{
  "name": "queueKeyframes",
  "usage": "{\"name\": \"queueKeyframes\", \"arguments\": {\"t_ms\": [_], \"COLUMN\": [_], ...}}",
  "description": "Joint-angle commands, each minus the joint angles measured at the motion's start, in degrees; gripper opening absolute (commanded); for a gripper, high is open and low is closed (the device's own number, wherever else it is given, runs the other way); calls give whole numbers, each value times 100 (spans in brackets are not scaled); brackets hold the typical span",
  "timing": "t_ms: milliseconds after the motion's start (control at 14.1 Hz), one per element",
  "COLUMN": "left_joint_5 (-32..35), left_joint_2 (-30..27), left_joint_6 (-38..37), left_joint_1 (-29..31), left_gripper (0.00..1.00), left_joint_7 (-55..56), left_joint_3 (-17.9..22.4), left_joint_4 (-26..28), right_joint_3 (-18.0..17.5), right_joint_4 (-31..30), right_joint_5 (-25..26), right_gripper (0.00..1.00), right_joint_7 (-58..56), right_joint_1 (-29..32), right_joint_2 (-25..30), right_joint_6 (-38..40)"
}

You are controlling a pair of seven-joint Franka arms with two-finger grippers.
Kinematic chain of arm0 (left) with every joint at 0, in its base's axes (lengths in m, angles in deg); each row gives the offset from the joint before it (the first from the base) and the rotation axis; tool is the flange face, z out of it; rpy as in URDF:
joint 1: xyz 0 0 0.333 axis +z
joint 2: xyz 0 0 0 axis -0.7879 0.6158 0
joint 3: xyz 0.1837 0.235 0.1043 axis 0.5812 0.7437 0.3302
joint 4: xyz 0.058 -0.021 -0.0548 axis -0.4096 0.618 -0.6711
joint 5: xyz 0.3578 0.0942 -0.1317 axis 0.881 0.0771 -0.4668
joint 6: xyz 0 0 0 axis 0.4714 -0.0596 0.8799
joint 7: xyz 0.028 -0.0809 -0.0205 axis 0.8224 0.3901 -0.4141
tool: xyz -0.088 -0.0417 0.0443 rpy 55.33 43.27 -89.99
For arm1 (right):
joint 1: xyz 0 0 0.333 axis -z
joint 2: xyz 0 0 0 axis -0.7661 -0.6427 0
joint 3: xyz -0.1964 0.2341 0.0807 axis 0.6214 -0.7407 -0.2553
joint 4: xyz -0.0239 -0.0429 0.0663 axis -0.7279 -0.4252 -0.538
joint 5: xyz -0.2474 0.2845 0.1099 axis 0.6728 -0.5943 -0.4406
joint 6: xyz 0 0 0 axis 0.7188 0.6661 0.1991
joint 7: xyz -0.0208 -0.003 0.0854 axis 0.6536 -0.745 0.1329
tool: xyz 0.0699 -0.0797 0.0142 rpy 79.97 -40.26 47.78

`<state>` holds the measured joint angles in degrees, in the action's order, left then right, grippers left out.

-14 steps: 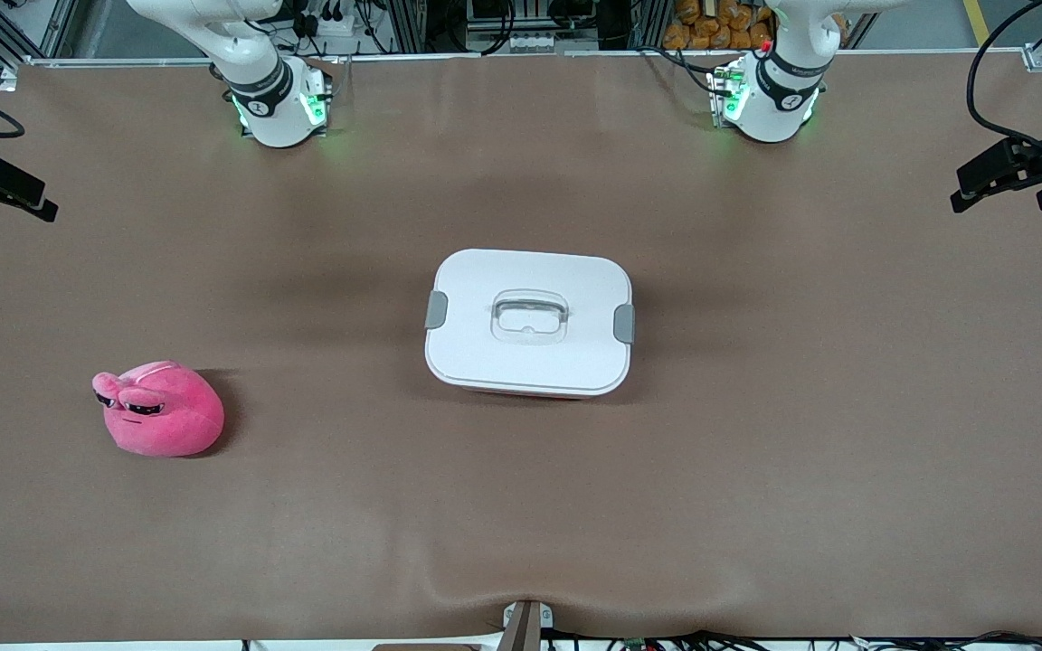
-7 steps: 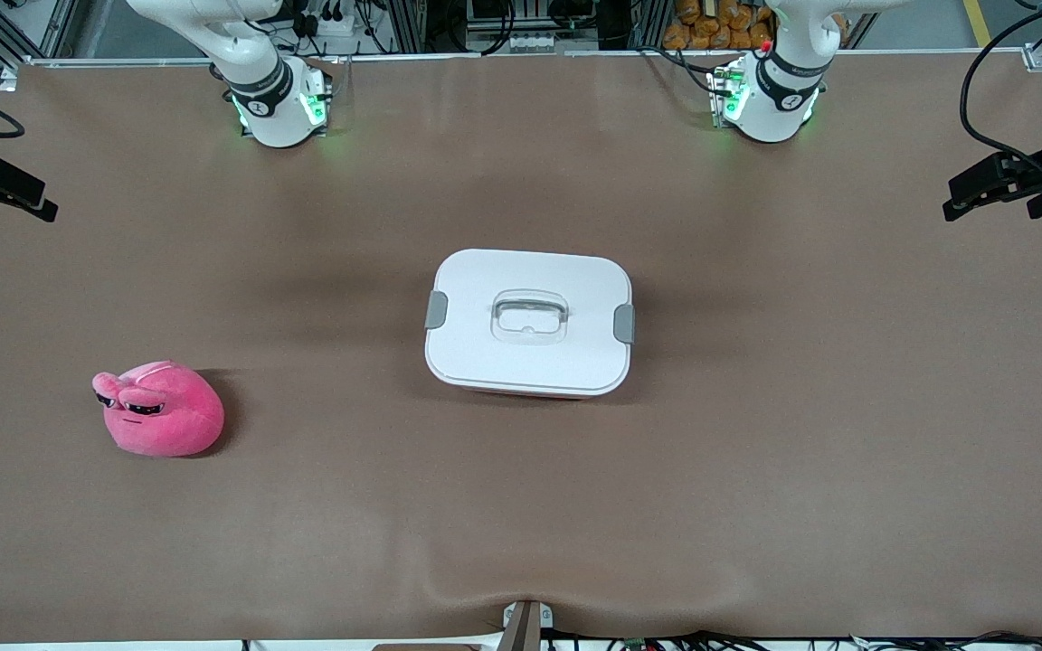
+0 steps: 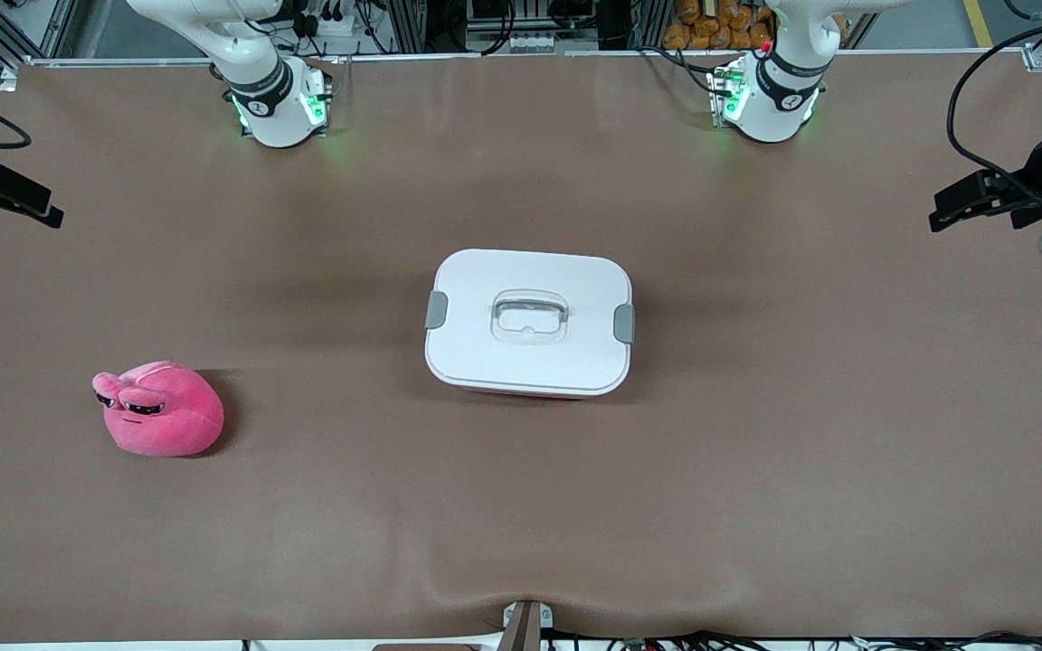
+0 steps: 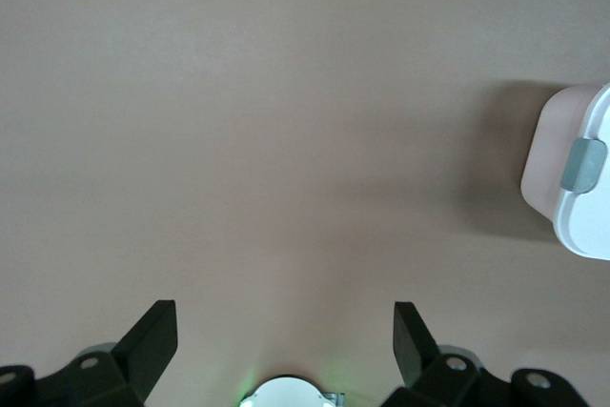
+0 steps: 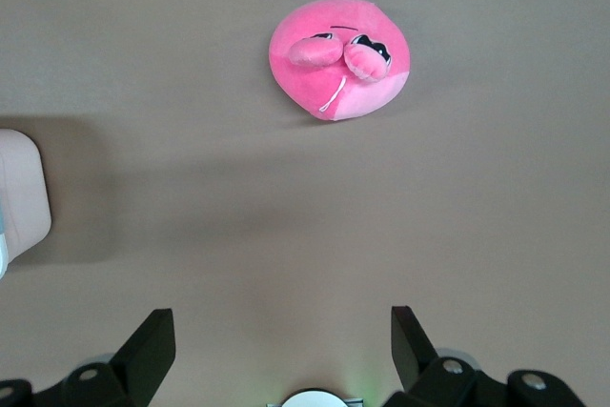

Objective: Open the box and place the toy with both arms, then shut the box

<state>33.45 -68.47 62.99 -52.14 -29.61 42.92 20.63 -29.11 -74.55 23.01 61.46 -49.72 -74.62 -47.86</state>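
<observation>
Brown tabletop (image 3: pixel 756 470): box (image 3: pixel 530 321) shut, toy (image 3: pixel 159 420) untouched. Both tools wide, empty; left tool (image 4: pixel 286 335) drifts boxward, right tool (image 5: pixel 283 335) barely moves—approach starting.

No legible text, label, brand, number or sign anywhere. Small light marks on the black joint bands of both arm bases (image 3: pixel 279 99), too small to read. Nothing printed on the white lid of the box (image 3: pixel 528 322), nor on the toy (image 3: pixel 159 420).
</observation>
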Motion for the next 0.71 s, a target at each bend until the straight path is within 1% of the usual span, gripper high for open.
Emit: {"name": "queueKeyframes", "arguments": {"t_ms": [0, 213, 498, 640], "left_joint_5": [-146, -208, -261, -357], "left_joint_2": [160, 345, 600, 679], "left_joint_6": [-62, -27, 201, 316], "left_joint_1": [-29, -64, -222, -327], "left_gripper": [100, 100, 100, 100], "left_joint_7": [268, 690, 1050, 1428], "left_joint_3": [1, 1, 1, 1], "left_joint_4": [-101, -118, -198, -198], "right_joint_3": [22, 22, 22, 14], "right_joint_4": [247, 344, 353, 353], "right_joint_5": [73, 82, 152, 135], "right_gripper": [100, 100, 100, 100], "right_joint_7": [-38, -38, -30, -30], "right_joint_1": [-55, -63, -81, -72], "right_joint_2": [-234, -507, -534, -683], "right_joint_6": [2, -173, -367, -542]}}
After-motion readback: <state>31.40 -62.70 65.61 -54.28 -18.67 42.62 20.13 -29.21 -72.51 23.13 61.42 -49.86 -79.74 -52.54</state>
